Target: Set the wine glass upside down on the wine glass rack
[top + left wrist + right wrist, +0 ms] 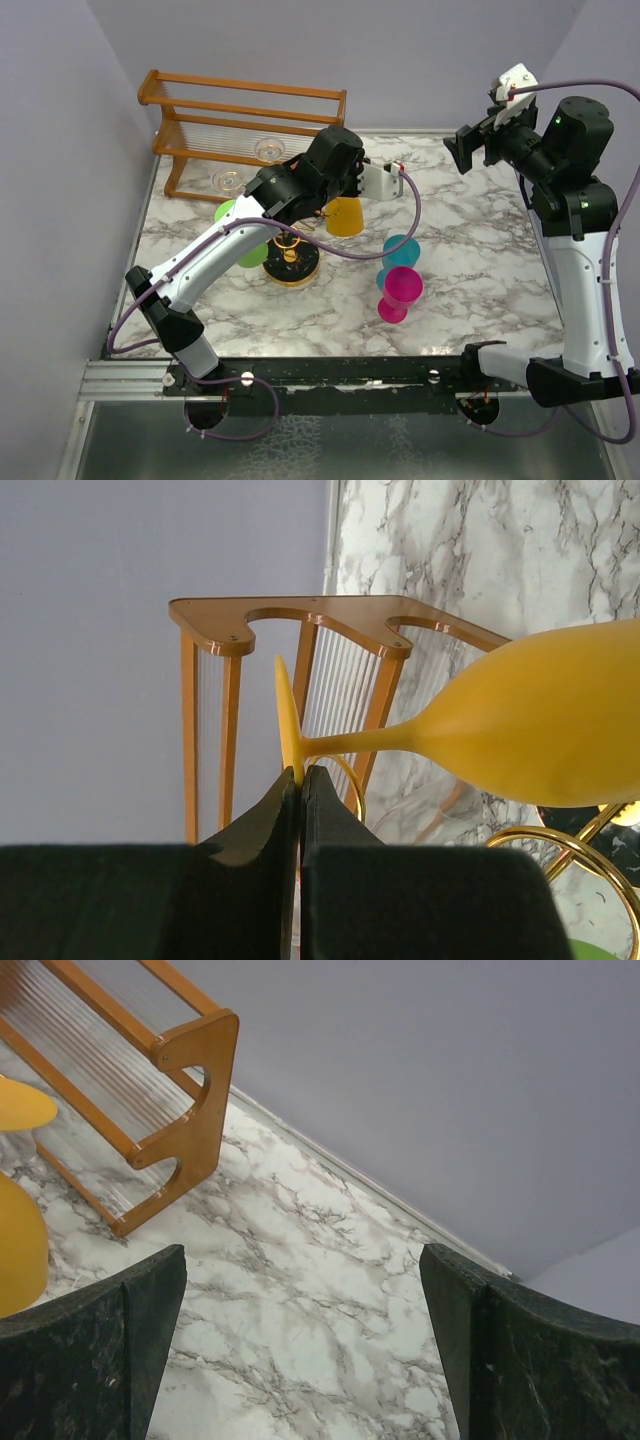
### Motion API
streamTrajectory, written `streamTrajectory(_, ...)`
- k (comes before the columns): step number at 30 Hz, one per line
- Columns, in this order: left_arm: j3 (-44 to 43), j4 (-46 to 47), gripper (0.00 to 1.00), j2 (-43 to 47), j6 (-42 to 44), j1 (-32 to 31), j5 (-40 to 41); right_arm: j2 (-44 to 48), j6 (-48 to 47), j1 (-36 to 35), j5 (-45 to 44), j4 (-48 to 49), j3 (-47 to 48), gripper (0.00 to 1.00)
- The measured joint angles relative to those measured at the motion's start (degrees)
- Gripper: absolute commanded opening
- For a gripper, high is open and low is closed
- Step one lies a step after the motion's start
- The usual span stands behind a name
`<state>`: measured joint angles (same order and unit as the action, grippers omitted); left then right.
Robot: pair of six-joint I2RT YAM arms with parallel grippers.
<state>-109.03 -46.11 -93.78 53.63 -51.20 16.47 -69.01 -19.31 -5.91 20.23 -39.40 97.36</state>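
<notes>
My left gripper (300,773) is shut on the thin foot of a yellow wine glass (540,730). The glass lies sideways, its bowl out to the right above the gold wire loops of the wine glass rack (560,846). From above, the glass (345,217) hangs just in front of the left gripper (325,206), beside the rack's round black gold-rimmed base (292,266). Two green glasses (228,212) sit at the rack's left side. My right gripper (470,148) is open, empty and raised at the far right. In the right wrist view it (303,1272) frames bare marble, with the yellow glass (15,1240) at the left edge.
An orange-brown wooden rail frame (240,120) behind clear glasses stands at the back left. A teal glass (402,250) and a magenta glass (400,291) stand right of the rack. Purple walls close in the table on three sides.
</notes>
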Motion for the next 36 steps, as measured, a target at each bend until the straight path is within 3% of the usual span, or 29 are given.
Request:
streamTrajectory(12, 1.68, 0.57, 0.00, 0.02, -0.68, -0.04, 5.68, -0.22, 0.00, 0.02, 0.22, 0.04, 0.00, 1.00)
streamTrajectory(36, 1.81, 0.46, 0.00, 1.79, -4.28, 0.20, 8.72, -0.92, 0.00, 0.04, 0.85, 0.11, -0.04, 1.00)
